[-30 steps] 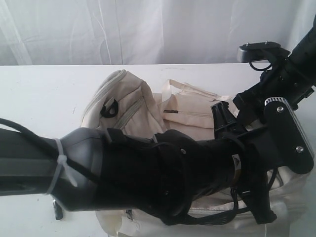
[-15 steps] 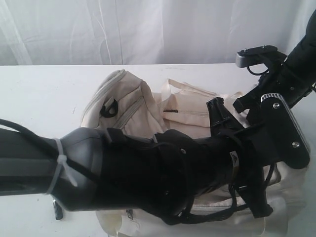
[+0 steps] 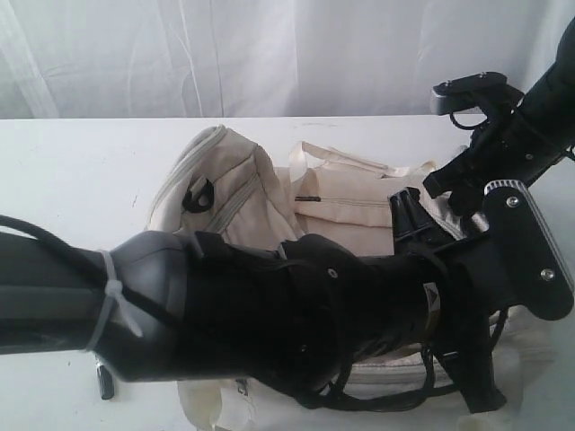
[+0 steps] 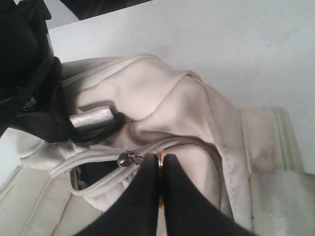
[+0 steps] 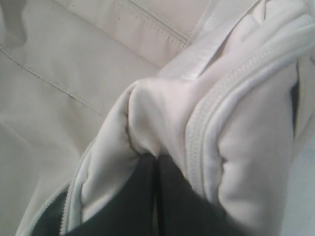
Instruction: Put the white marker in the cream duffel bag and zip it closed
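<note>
Left pincer (image 4: 160, 159) clenched on the zipper pull (image 4: 130, 158) of the cream duffel bag (image 4: 162, 98), right pincer (image 5: 156, 161) pinching a fold of bag fabric beside the zipper track, bag lying on the white desk (image 3: 72, 171).

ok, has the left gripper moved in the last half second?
Yes. In the exterior view the left gripper has shifted right and slightly down, away from the black strap ring on the cream duffel bag.

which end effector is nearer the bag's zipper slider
Left. The left end effector is shut right beside the zipper slider; the right end effector pinches a cream duffel bag fold, no slider visible.
</note>
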